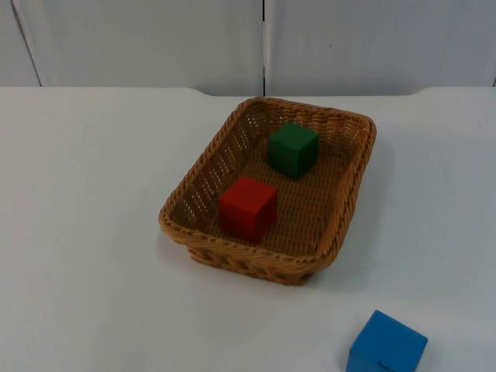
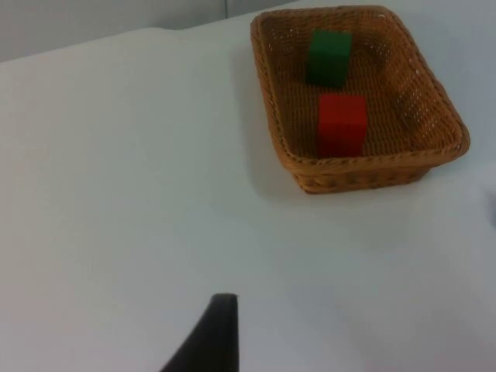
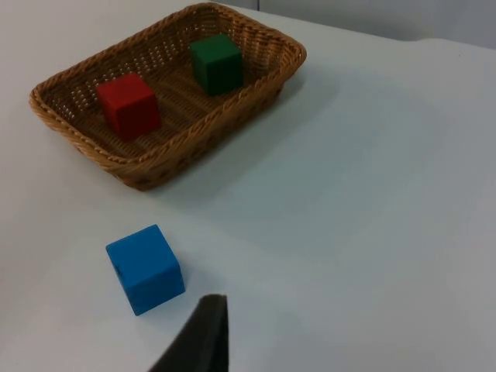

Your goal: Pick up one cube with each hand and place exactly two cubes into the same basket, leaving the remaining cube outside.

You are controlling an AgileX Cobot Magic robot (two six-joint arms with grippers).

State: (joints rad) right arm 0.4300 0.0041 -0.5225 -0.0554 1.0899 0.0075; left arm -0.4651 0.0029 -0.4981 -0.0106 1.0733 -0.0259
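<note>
Basket (image 1: 345,208): woven wicker, rectangular, standing near the middle of the white surface (image 1: 85,232), toward its far edge by the grey wall (image 1: 139,39).
Green cube (image 1: 294,149): inside the basket, in the half nearer the far edge of the surface.
Red cube (image 1: 248,207): inside the basket, in the half nearer the front edge, apart from the green cube and close to the basket's front wall.
Blue cube (image 1: 386,346): outside the basket, on the surface near its front edge and toward the right corner, well apart from the basket.
Left pincer (image 2: 219,325): one dark fingertip visible over bare surface, well apart from the basket; whether the fingers are apart or together cannot be told; the arm appears to wait.
Right pincer (image 3: 208,329): one dark fingertip visible, high above the surface and well clear of the blue cube; whether the fingers are apart or together cannot be told.
Task state (judgement): two cubes lie in one basket and one lies outside, so the required arrangement appears complete.
Step in hand (judgement): withdrawal and rest.
Good practice: keep the right pincer clear of the blue cube so as not to nudge it toward the basket; keep both arms off the basket rim so the two cubes inside stay put.
</note>
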